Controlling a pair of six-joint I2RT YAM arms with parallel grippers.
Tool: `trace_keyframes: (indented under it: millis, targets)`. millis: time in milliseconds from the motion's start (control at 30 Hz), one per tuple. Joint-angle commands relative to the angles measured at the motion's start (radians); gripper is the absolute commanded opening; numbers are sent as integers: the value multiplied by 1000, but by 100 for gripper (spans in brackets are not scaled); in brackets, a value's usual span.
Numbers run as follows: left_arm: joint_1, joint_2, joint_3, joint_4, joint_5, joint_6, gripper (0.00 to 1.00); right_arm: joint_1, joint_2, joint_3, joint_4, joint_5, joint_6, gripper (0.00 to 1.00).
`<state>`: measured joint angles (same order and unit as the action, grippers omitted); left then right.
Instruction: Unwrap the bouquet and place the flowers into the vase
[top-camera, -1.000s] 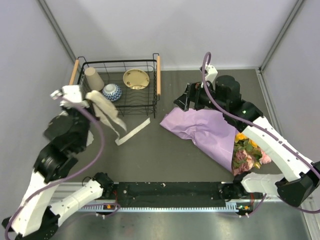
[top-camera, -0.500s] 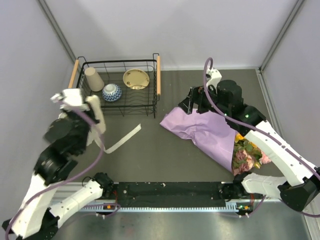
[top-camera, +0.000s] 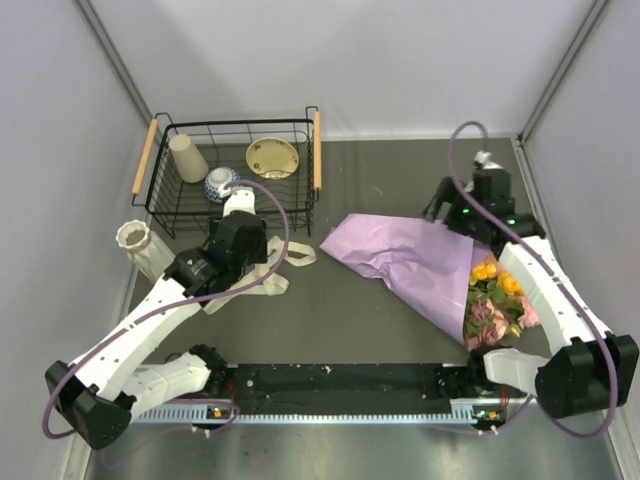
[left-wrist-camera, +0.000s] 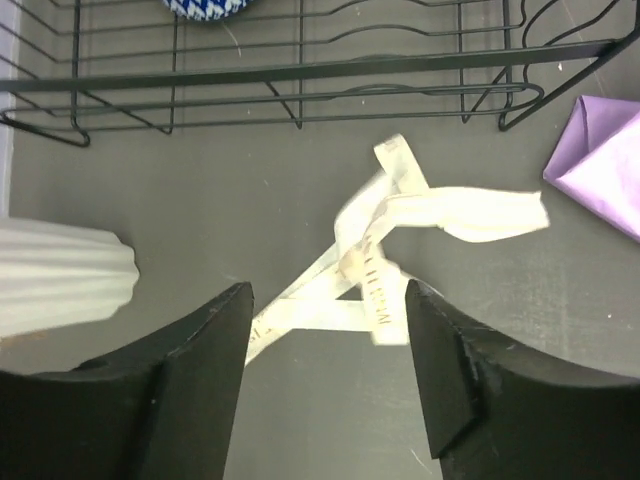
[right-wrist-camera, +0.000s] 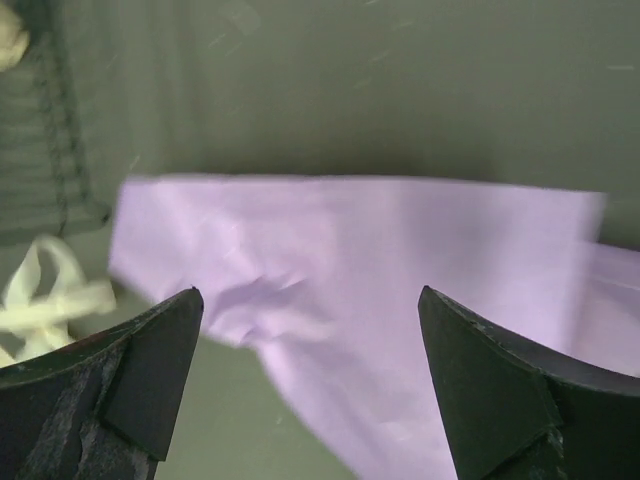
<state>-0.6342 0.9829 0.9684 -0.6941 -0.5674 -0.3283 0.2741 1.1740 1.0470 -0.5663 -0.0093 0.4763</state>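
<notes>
Bouquet (top-camera: 420, 265) directly beneath the right end effector (right-wrist-camera: 310, 300), fingers released wide above the lilac paper and gripping nothing. Lying on the desk (top-camera: 330, 310) to the right of the wire basket (top-camera: 240, 122), cone tip toward the basket, flowers (top-camera: 495, 300) at the far end from it. Left end effector (left-wrist-camera: 328, 290) likewise released, just in front of the basket, over the loose cream ribbon (left-wrist-camera: 440, 215) on the desk. Vase (top-camera: 135, 245) near the basket's front left corner.
</notes>
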Motion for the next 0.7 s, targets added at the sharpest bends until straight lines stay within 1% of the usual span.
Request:
trace_keyframes:
  millis: [0,33,67,267,333,367,400,433,500,533,567,600,633,667]
  targets:
    - [16,-29,6,-2,11,-60,86,-251,-43,-68,45,-9,90,90]
    - [14,-35,10,-2,26,-45,95,-269,-53,-82,68,-9,64,91]
    - [14,-56,10,1,62,-38,99,-271,-60,-94,107,-12,44,91]
    - [14,-151,-8,70,202,46,99,-302,-31,-120,143,-43,-4,91]
    - [14,-156,-10,97,244,55,99,-306,-14,-123,146,-29,-13,91]
    - [14,-147,-14,106,295,52,98,-320,-14,-134,148,-27,-11,91]
    - [14,-136,-19,129,331,51,95,-329,-10,-137,152,-34,-11,91]
    - [16,-107,-23,140,366,35,88,-340,-8,-139,152,-29,-2,91]
    - [14,-70,-49,180,482,2,85,-375,-14,-156,170,-46,7,91]
    - [16,-52,-62,247,526,-41,82,-386,-14,-162,183,-69,11,91]
    - [16,-12,-103,290,558,-57,76,-397,-10,-169,189,-93,12,91]
    - [16,14,-118,333,624,-80,71,-401,-4,-173,198,-124,13,91]
    - [14,42,-131,405,645,-104,67,-403,9,-176,219,-142,12,91]
    - [16,101,-152,441,667,-107,59,-403,13,-185,242,-168,7,91]
